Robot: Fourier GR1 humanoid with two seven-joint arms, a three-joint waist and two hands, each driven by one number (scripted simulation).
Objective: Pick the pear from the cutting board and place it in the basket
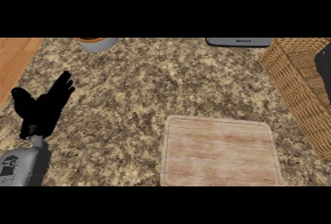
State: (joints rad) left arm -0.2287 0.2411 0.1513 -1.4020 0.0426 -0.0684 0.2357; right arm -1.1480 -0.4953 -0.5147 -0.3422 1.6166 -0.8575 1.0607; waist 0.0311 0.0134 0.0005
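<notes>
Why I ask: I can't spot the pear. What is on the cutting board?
Nothing: the cutting board lies bare all over. No pear shows; a dark shape hides part of the basket.

The left hand [40,109] is being held open at rest, its fingers being kept straight and pointed upward, the thumb being spread to their left. Below the fingers, the grey left forearm [24,166] is being shown. Only a dark part of the right hand [324,72] is being shown, far right of those fingers
</notes>
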